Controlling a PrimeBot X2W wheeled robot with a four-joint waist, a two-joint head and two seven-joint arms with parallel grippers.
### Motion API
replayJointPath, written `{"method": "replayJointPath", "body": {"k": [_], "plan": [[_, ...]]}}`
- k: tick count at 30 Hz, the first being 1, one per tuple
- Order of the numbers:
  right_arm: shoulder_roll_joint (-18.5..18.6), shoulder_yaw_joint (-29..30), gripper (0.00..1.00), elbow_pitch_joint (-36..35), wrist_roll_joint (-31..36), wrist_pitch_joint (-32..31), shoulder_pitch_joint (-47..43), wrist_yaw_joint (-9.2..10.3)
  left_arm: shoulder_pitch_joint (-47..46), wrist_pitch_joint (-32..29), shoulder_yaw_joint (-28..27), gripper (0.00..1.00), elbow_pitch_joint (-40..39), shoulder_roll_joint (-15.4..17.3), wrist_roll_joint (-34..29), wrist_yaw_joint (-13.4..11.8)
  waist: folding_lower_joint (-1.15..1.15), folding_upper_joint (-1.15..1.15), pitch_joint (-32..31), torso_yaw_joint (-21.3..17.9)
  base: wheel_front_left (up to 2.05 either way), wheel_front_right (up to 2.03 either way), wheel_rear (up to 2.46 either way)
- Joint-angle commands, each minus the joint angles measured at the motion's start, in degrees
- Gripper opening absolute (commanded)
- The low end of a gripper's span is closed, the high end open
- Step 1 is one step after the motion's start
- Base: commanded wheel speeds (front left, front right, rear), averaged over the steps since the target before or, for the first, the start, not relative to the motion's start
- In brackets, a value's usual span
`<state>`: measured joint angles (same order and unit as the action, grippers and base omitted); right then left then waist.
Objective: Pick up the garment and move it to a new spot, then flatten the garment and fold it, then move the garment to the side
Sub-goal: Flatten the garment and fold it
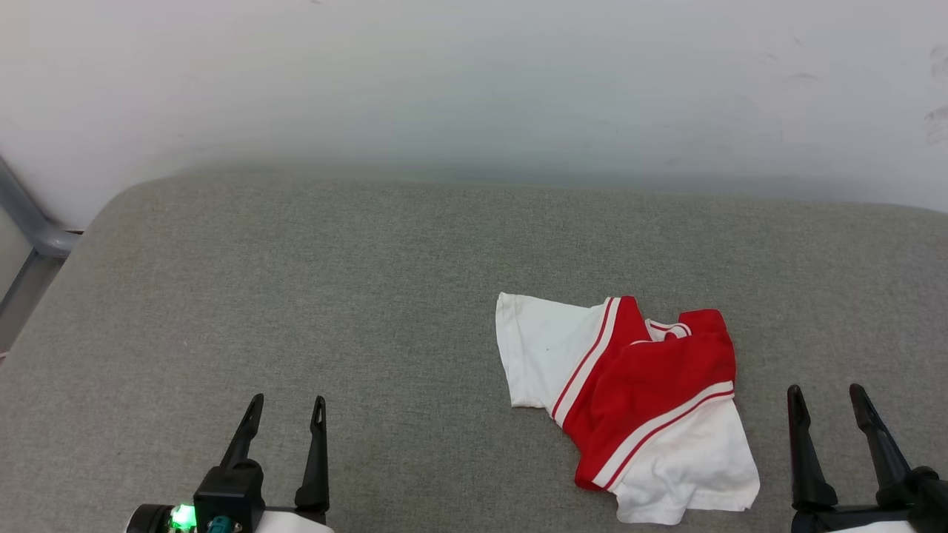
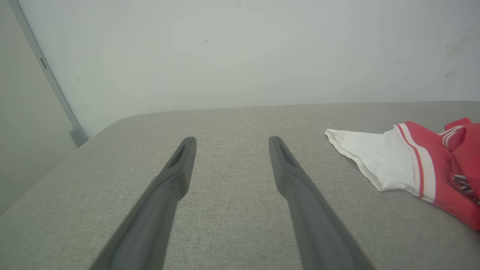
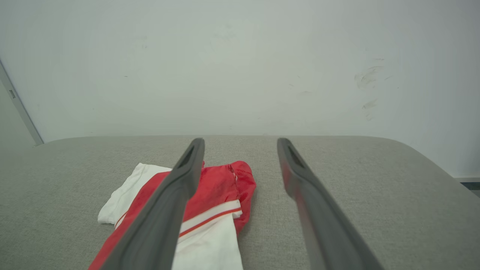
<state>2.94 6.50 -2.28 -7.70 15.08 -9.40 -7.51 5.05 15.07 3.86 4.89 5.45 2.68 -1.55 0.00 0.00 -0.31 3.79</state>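
Observation:
The garment (image 1: 637, 385) lies crumpled on the grey padded surface (image 1: 296, 296), right of centre: red body bunched in the middle, a white sleeve with red-white stripe trim spread to each side. Its lettering is hidden in the folds. My left gripper (image 1: 287, 403) hovers open at the lower left, well away from the cloth, nothing between its fingers. My right gripper (image 1: 826, 392) stands open at the lower right, just right of the garment and apart from it. In the left wrist view the garment (image 2: 408, 165) sits at the right edge; in the right wrist view the garment (image 3: 221, 187) lies behind the left finger (image 3: 168, 210).
A pale wall (image 1: 474, 89) rises directly behind the surface's far edge. A grey metal frame (image 1: 29, 222) stands past the rounded far-left corner. Bare grey padding (image 1: 259, 281) stretches across the left half and behind the garment.

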Motion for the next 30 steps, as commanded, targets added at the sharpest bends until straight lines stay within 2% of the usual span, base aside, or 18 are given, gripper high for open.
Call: {"method": "replayJointPath", "body": {"k": [1,8,15,16,20,25,30], "plan": [[-0.1,-0.1,1.00,0.1,-0.3,0.1,-0.2,0.04,0.4,0.1,-0.1,1.00,0.1,-0.1,-0.4,0.2,0.00,0.00,0.0,0.0,0.00,0.00,0.00],[-0.1,0.0,1.00,0.0,-0.4,0.1,0.3,0.04,-1.4,0.1,-0.6,1.00,0.2,0.2,-0.7,1.3,0.00,0.00,0.2,-0.4,0.00,0.00,0.00],[-0.1,-0.8,1.00,-0.4,0.0,0.1,1.8,0.04,-10.7,0.1,0.2,1.00,1.2,2.6,-0.4,5.6,0.00,0.00,1.8,-1.8,0.00,0.00,0.00],[-0.1,-0.8,1.00,-0.4,0.0,0.1,1.8,0.04,-10.7,0.1,0.2,1.00,1.2,2.6,-0.4,5.6,0.00,0.00,1.8,-1.8,0.00,0.00,0.00],[-0.1,-1.2,1.00,-1.0,0.4,0.1,3.3,0.04,-18.7,0.1,1.7,1.00,3.4,4.9,0.2,7.7,0.00,0.00,4.1,-3.7,0.00,0.00,0.00],[-0.1,-1.3,1.00,-1.7,0.5,0.1,5.6,0.04,-30.9,-0.4,6.4,1.00,8.2,9.0,2.6,8.9,0.00,0.00,7.9,-6.5,0.00,0.00,0.00],[-0.1,-1.1,1.00,-1.9,0.1,0.1,7.4,0.04,-43.1,-5.7,16.9,1.00,11.7,14.2,10.2,8.9,0.00,0.00,11.2,-9.0,0.00,0.00,0.00]]}}
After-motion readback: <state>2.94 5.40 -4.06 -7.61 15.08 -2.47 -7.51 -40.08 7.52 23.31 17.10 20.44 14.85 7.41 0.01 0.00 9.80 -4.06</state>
